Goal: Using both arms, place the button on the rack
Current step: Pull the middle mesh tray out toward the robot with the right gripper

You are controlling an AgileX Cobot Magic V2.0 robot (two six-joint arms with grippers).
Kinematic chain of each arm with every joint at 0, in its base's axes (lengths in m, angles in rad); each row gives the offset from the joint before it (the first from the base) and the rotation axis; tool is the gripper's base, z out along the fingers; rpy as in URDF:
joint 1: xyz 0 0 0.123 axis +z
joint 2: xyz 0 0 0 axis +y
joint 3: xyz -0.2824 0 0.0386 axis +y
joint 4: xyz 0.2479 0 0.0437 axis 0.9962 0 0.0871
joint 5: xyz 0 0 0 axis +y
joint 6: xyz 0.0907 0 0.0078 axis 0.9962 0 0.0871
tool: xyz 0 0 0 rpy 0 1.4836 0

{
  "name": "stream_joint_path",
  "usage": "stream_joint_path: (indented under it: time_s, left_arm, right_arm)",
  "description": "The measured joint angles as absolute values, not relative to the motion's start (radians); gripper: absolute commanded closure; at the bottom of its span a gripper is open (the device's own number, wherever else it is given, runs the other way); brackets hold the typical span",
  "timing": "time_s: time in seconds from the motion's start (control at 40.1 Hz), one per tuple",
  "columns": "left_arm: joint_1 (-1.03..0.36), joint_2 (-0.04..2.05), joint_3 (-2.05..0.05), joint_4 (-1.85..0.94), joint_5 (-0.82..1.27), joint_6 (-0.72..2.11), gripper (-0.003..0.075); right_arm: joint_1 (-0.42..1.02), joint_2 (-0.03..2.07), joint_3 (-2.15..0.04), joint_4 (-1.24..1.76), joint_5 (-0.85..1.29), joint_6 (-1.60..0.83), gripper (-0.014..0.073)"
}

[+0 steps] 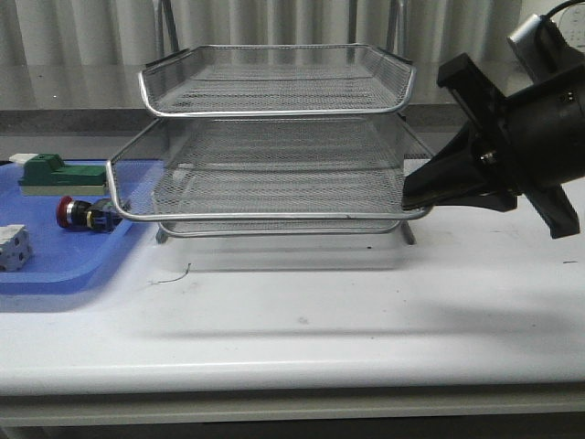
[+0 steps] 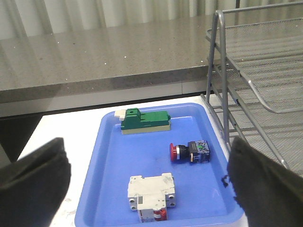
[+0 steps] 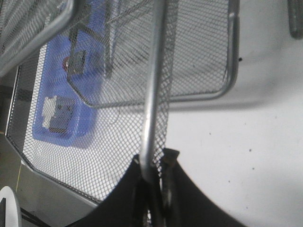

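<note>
Front view: my right gripper (image 1: 413, 194) pinches the chrome rim of the rack's (image 1: 274, 146) middle tray at its right front corner. The button (image 1: 84, 214) lies on its side in the blue tray (image 1: 55, 265), just left of the rack, between a green block (image 1: 55, 173) and a white block (image 1: 14, 247). Left wrist view: my left gripper (image 2: 147, 177) is spread wide above the blue tray, holding nothing; the button (image 2: 191, 152) lies near the rack (image 2: 258, 75). Right wrist view: my fingers (image 3: 168, 189) are pressed onto the rim wire.

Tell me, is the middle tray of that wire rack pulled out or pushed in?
Pulled out: the rack's middle tray juts forward, right gripper shut on its rim.
</note>
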State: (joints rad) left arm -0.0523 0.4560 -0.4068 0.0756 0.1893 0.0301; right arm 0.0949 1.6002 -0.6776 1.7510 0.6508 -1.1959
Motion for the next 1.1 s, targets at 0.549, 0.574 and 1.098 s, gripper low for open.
stream_joint_path:
  time_s: [0.549,0.574,1.098]
  left_arm:
    - [-0.052,0.456,-0.407,0.076,0.189,0.03,0.008]
    - [-0.052,0.456,-0.407,0.076,0.189,0.03,0.008]
    - [-0.052,0.456,-0.407,0.076,0.189,0.03,0.008]
  right_arm:
    - [0.095,1.519,-0.536,1.772,0.69,-1.242,0.0536]
    - [0.095,1.517,-0.536,1.774,0.69,-1.242,0.0517]
    - [0.084,1.45,-0.525,1.795,0.702,-1.295,0.0137]
